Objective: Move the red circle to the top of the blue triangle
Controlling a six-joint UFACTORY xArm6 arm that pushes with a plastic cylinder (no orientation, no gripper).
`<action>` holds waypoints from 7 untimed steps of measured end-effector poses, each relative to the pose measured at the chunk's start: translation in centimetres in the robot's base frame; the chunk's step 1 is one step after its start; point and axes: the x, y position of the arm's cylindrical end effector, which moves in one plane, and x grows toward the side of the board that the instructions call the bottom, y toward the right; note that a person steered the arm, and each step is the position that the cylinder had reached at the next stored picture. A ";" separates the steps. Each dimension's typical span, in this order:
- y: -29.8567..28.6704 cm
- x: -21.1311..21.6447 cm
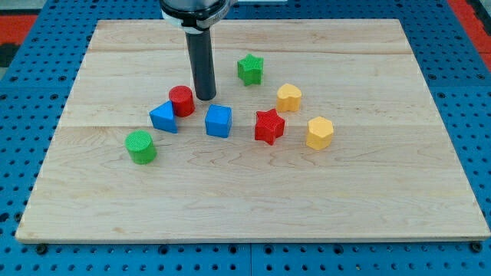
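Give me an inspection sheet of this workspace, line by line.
Surface: wooden board, flat, on a blue perforated base.
Job's things: red circle touching the blue triangle at its upper right.
Clutter: green circle, blue cube, red star, green star, two yellow blocks.
Grippers: none; my tip sits just right of the red circle.
Cables: nothing seen.
Surroundings: red edge at the view's top corners.

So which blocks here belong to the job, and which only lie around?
Job:
red circle
blue triangle
my tip, just right of the red circle

Lying about:
blue cube
red star
green star
green circle
two yellow blocks
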 end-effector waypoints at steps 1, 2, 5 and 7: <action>0.3 2.5; -2.2 2.8; -3.7 -5.2; -10.7 -4.8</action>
